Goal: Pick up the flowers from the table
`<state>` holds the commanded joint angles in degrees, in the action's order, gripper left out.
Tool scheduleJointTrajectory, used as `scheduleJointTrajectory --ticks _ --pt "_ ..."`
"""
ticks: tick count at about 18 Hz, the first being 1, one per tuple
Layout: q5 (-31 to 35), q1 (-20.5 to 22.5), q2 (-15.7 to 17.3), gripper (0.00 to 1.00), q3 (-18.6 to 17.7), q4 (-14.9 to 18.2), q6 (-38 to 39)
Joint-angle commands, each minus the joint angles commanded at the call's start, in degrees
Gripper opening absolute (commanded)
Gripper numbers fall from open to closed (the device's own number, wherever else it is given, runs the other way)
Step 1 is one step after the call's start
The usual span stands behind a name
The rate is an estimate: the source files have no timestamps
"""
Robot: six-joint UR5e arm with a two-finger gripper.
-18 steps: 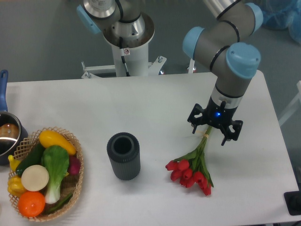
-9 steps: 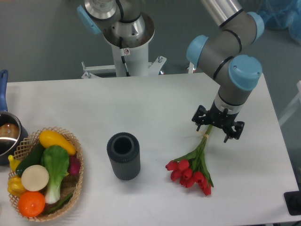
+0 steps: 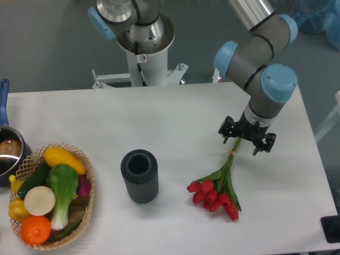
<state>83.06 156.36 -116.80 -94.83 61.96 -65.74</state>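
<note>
The flowers [image 3: 213, 197], a bunch of red tulips with green leaves and tied stems, lie on the white table [image 3: 159, 114] at the right front, blossoms toward the front edge. Their stem ends point up and back, running under my gripper [image 3: 246, 138]. It hangs over the stem tips with its black fingers [image 3: 228, 129] spread apart, one on each side of the stems. It looks open, with nothing clamped in it. The stem tips are partly hidden by the gripper body.
A dark ribbed vase [image 3: 139, 176] stands upright left of the flowers. A wicker basket [image 3: 90, 197] of produce sits at the front left, with a pot [image 3: 7, 155] behind it. The arm's base [image 3: 144, 50] is at the back edge.
The gripper has shifted slightly right and toward the back over the stem ends. The flowers lie where they were.
</note>
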Motion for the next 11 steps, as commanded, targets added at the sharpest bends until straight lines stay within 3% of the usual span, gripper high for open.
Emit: scheduleJointTrajectory --ticks 11 --pt "0.0 -0.5 -0.7 1.00 -0.4 -2.0 0.2"
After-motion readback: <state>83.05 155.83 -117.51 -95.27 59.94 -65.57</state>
